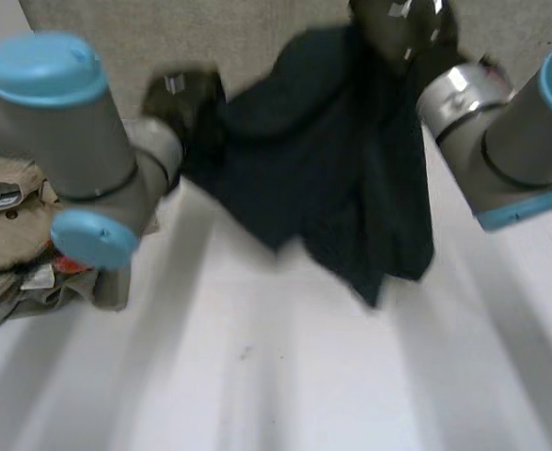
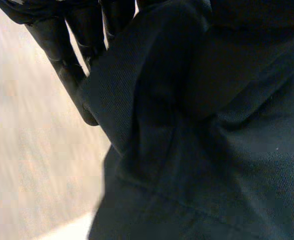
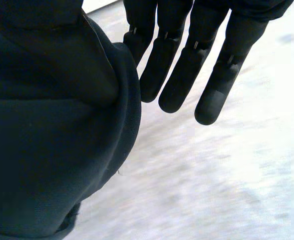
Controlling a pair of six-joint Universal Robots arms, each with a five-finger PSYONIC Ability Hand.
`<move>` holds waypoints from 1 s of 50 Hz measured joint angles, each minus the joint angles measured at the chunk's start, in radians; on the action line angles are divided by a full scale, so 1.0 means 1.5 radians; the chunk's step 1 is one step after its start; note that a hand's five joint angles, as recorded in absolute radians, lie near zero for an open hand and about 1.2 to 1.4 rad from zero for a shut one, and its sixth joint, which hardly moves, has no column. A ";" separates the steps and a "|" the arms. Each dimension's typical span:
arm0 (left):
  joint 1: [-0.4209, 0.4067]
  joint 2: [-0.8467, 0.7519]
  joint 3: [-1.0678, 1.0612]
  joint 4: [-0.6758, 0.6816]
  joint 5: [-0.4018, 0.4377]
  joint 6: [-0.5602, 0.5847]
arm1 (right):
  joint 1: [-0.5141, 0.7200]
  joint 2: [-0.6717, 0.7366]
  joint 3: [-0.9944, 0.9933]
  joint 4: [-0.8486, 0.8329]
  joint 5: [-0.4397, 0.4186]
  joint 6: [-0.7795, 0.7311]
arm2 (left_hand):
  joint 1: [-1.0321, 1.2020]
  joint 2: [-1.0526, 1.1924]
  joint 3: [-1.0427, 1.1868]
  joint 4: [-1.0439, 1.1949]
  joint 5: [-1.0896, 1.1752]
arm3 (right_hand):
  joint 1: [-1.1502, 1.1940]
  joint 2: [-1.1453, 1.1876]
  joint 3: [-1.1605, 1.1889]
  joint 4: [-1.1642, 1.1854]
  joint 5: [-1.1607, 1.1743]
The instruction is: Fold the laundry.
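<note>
Left arm [image 1: 69, 132] raised well above the bench [image 1: 304, 376], left robot hand [image 2: 66, 60] and right robot hand [image 3: 187, 65] with fingers straight and apart, dark garment [image 1: 332, 160] gripped by both, hanging above the bench, beige clothes pile [image 1: 12, 235] at the bench's left edge.

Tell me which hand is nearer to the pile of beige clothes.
Left. The left hand is at the edge of the dark garment toward the beige clothes; the right hand is at the garment's opposite edge, farther away.
</note>
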 measured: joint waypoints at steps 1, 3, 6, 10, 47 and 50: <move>-0.001 0.007 0.003 0.016 0.004 0.005 | -0.001 -0.002 -0.001 -0.013 0.003 0.006 | 0.000 0.000 0.001 0.000 0.000 | 0.000 0.000 0.000 0.000 0.000; -0.002 0.026 0.003 0.066 0.019 0.014 | -0.005 -0.014 0.003 -0.054 0.009 0.031 | 0.000 0.000 0.002 0.000 0.000 | 0.000 0.000 0.000 0.000 0.003; -0.004 0.047 -0.015 0.122 0.045 0.018 | -0.015 -0.047 0.030 -0.079 0.005 0.061 | 0.000 0.000 0.005 0.000 0.000 | 0.000 0.000 0.000 0.000 0.005; -0.001 0.060 -0.081 0.147 0.071 0.018 | -0.037 -0.113 0.113 -0.023 -0.029 0.078 | 0.000 0.000 0.005 0.000 0.000 | 0.000 0.000 0.000 0.000 0.006; 0.045 0.327 -0.598 -0.008 0.058 0.039 | -0.065 -0.182 0.210 0.596 -0.054 -0.114 | -0.517 -0.540 -0.531 -0.549 -0.516 | -0.500 -0.541 -0.565 -0.572 -0.570; 0.044 0.322 -0.606 -0.016 0.032 -0.009 | -0.033 -0.138 0.175 0.601 -0.058 -0.138 | -0.517 -0.540 -0.531 -0.549 -0.516 | -0.500 -0.541 -0.565 -0.572 -0.569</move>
